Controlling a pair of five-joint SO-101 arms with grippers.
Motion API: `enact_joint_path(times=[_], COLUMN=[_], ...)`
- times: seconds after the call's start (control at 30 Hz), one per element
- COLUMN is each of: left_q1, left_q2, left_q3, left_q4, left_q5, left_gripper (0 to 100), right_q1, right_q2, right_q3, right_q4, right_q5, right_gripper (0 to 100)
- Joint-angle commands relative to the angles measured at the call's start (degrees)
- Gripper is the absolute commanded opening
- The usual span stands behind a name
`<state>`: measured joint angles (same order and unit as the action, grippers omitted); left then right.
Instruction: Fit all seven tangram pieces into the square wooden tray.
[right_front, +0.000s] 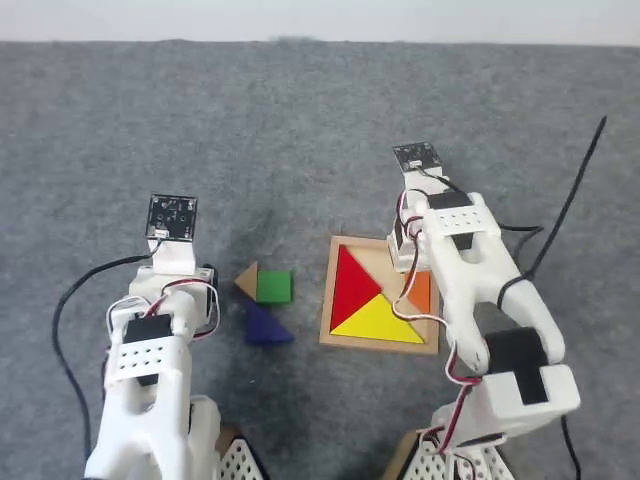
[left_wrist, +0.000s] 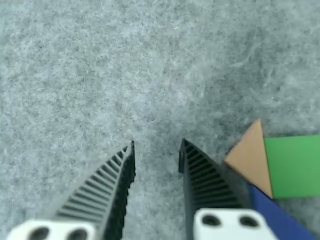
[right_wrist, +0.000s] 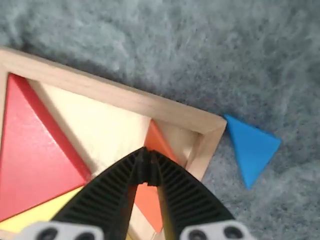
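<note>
Your right pincer, tips together, sits on the orange piece in a corner of the wooden tray, likely seating it. Your left pincer hangs apart above the grey surface, beside the waiting tan triangle.

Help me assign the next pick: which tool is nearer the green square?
Left. The left tool hangs open beside the tan triangle touching the green square; the right tool is over the wooden tray, above the orange piece.
</note>
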<state>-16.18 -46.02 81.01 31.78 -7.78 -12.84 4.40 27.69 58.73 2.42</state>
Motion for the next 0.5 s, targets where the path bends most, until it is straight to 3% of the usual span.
enact_joint_path(times=[0.0, 0.47], left_q1=[0.26, 0.26], left_q2=[-1.49, -1.49], left_q3=[-0.66, -0.66], left_q4=[-1.58, -1.67], left_q5=[0.35, 0.35], left_gripper=[13, 13], right_q1=[0.66, 0.66], right_q2=[-0.84, -1.54], right_q3=[-1.32, 8.7], right_q4=[-0.75, -0.75], right_q5=[0.97, 2.99], right_gripper=[0.6, 0.6])
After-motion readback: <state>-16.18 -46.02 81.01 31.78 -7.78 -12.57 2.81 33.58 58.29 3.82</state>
